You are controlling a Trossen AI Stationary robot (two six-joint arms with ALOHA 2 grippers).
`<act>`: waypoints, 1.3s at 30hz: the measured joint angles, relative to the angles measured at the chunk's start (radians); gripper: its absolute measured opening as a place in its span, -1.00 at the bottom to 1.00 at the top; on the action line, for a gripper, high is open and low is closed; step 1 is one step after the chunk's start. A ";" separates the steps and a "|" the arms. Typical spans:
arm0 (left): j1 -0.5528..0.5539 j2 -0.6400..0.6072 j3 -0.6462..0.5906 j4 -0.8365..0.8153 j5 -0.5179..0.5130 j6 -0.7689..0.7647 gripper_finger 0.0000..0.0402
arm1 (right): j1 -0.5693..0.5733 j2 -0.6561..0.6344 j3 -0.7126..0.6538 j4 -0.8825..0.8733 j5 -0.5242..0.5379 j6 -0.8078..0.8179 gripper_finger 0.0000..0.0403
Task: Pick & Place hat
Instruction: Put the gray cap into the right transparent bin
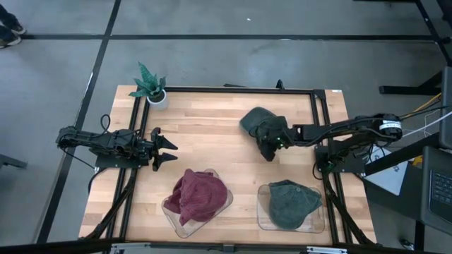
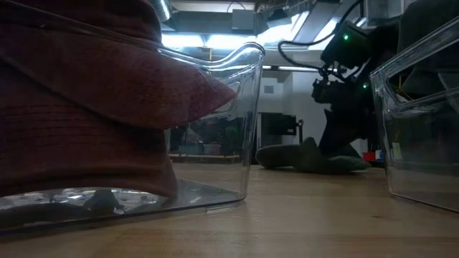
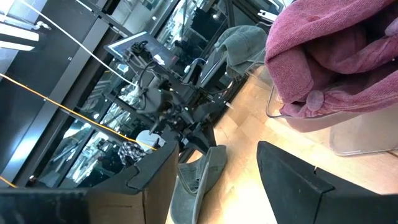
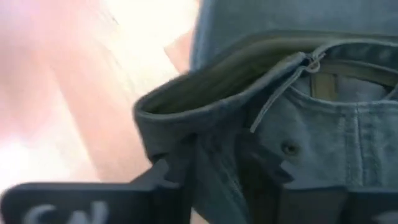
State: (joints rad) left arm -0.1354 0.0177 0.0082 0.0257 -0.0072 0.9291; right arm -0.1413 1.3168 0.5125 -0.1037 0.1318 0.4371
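A dark green hat (image 1: 253, 120) (image 2: 308, 158) lies on the wooden table, right of its middle. My right gripper (image 1: 267, 147) (image 4: 227, 183) reaches down onto its near edge and is opening around the cloth. My left gripper (image 1: 168, 149) (image 3: 217, 186) stands open and level above the table's left side, holding nothing. A maroon hat (image 1: 198, 196) sits in a clear tray (image 1: 169, 213) at the near edge. Another green hat (image 1: 291, 203) fills a second clear tray (image 1: 263, 220) to its right. My right gripper has a fold of the dark green hat's rim (image 4: 214, 168) between its two fingers (image 4: 171, 186), next to the inner band and seam. The fingers slant down onto it from the table's right side. The rest of the hat lies on the table (image 2: 287, 161).
A small potted plant (image 1: 150, 86) stands at the table's far left corner. A black frame (image 1: 233, 89) runs around the tabletop. Bare wood lies between the two arms and in front of the trays.
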 joint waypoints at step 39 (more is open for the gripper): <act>0.000 0.000 0.000 0.000 0.000 0.000 0.08 | 0.086 0.169 0.059 0.049 0.259 0.188 0.36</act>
State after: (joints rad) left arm -0.1355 0.0177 0.0082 0.0257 -0.0071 0.9291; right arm -0.0553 1.4860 0.5716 -0.0546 0.3909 0.6247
